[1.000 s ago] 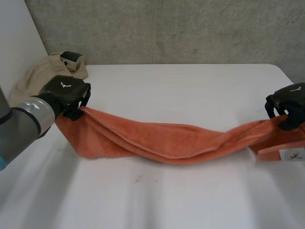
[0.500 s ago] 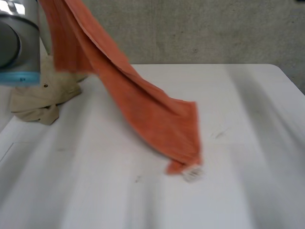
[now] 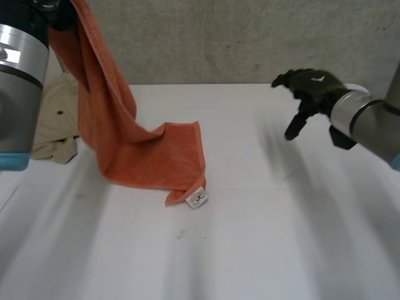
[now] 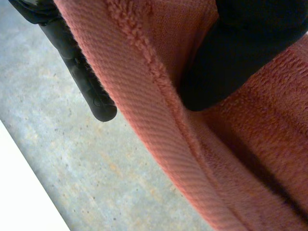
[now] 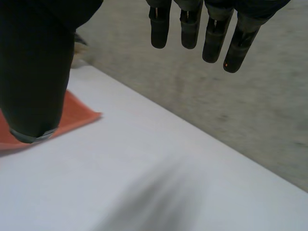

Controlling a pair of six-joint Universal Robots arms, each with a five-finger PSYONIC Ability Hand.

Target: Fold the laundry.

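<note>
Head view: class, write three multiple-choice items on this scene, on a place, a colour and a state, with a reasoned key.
1. Where is the white label of the towel? A on the table; B in the air; C hidden.
2. The towel's colour? A blue; B orange; C grey.
3. The right robot hand is: A shut on cloth; B open, empty; C flat on the table.
Key: 1 A, it lies at the towel's lower corner on the table. 2 B, orange cloth hangs from the left robot hand. 3 B, its fingers are straight, above the table.
</note>
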